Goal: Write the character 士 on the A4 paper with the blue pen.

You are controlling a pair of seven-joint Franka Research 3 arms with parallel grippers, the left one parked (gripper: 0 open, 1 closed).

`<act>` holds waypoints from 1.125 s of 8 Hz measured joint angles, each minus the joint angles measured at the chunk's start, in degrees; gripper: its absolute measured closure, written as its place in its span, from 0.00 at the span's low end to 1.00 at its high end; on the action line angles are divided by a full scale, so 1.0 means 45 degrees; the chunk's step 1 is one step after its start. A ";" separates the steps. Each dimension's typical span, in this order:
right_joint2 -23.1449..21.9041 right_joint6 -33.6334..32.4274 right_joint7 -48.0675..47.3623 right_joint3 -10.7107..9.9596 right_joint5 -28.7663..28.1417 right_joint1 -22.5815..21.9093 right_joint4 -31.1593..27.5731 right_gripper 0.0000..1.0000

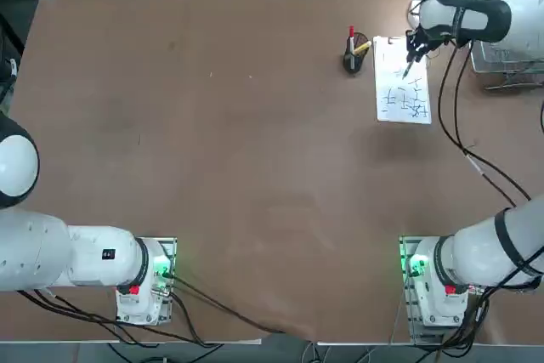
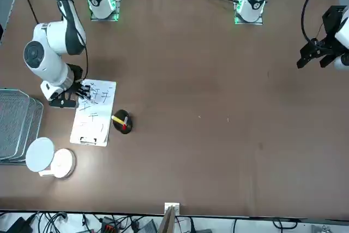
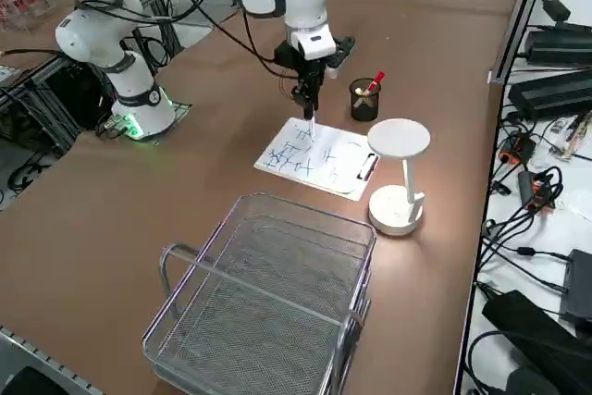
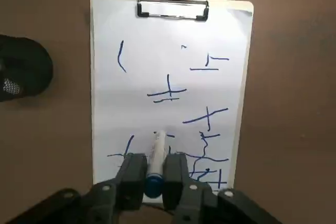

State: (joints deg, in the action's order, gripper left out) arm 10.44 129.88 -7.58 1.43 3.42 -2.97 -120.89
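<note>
Blue pen [image 4: 156, 163] in right claw [image 4: 155, 174]

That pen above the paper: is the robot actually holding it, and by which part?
Yes. The right gripper has its jaws shut on the blue pen, gripping its upper barrel near the blue end, with the tip pointing down at the A4 paper.

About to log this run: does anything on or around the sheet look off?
Nothing is spilled or damaged. The A4 paper lies flat under its clip. The right gripper holds the blue pen above it. The blue strokes crowd and overlap near the pen tip.
</note>
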 joint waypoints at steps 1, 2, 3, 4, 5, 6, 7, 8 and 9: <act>0.0003 -0.0040 0.0137 -0.0061 0.0056 0.0027 0.0018 0.79; 0.0023 -0.0045 0.0230 -0.0145 0.0062 0.0091 0.0018 0.79; 0.0067 -0.0044 0.0254 -0.0251 0.0061 0.0153 0.0016 0.79; 0.0142 -0.0006 0.0241 -0.0425 0.0051 0.0184 0.0015 0.79; 0.0207 0.0058 0.0099 -0.0573 0.0013 0.0222 0.0016 0.79; 0.0249 0.0103 -0.0275 -0.0611 -0.0051 0.0267 0.0016 0.79; 0.0256 0.0117 -0.0691 -0.0609 -0.0115 0.0272 0.0022 0.79; 0.0255 0.0117 -0.1090 -0.0607 -0.0180 0.0272 0.0048 0.79; 0.0255 0.0118 -0.1522 -0.0596 -0.0251 0.0272 0.0059 0.79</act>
State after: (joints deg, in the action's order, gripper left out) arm 11.59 130.40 -14.43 -1.26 2.29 -1.74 -120.63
